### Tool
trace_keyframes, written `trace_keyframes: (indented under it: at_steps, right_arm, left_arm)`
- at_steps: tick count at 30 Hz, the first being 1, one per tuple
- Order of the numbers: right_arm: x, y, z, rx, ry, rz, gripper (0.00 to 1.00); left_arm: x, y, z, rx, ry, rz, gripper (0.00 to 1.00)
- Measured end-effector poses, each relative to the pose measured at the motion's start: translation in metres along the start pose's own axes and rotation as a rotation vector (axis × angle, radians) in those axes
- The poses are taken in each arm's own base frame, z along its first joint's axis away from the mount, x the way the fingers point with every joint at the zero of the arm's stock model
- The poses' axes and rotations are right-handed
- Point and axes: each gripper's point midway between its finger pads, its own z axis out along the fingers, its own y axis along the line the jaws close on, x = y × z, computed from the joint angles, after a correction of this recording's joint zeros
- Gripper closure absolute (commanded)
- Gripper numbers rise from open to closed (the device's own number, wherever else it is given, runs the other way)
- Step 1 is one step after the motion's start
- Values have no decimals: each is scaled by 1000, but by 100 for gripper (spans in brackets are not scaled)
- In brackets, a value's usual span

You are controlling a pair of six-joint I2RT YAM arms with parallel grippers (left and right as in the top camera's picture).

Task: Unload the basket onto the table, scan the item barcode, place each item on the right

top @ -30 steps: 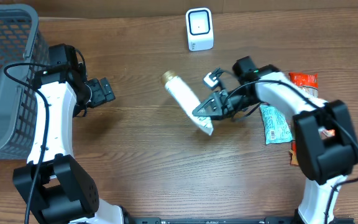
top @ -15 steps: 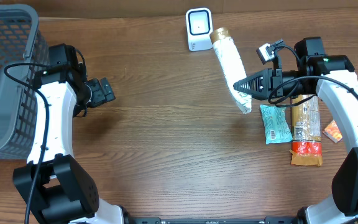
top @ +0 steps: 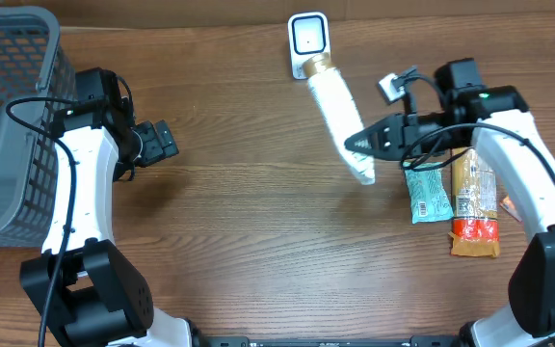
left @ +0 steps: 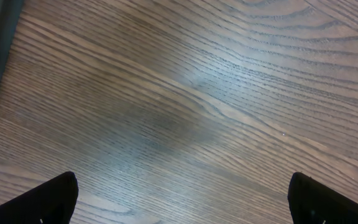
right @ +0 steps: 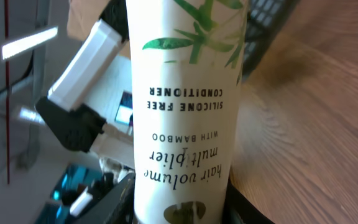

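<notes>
The right hand [top: 356, 146] is closed on the flat crimped end of the white conditioner tube [top: 333, 108], lifting it clear of the bench [top: 258, 260]. The tube's gold cap [top: 314, 67] points at the scanner [top: 308, 43]. From overhead the cap looks just beside the scanner's base, though contact cannot be confirmed. The left hand [top: 165, 140] hangs wide and empty near the grey basket [top: 8, 116], well apart from the action. The main risk is probably the grip itself. The tube is held only by its tail with its full length hanging out, so it could pivot or slide between the fingers when the wrist turns. The cap could also nudge the light scanner and topple or shift it. No barcode shows on the tube in any view, and the right wrist camera sees only printed product text [right: 188, 93]. The code may therefore face away from the scanner window and fail to read.
</notes>
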Motion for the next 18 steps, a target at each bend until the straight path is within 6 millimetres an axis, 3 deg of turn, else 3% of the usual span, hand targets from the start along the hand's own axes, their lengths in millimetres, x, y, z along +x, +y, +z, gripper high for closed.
trace_keyframes:
  at_steps: [10, 18]
  right_arm:
    - [22, 15, 50, -74, 134, -73, 63]
    - [24, 16, 53, -79, 144, -74, 63]
  left_arm:
    - [0, 0, 0, 0, 0, 0, 0]
    - [0, 0, 0, 0, 0, 0, 0]
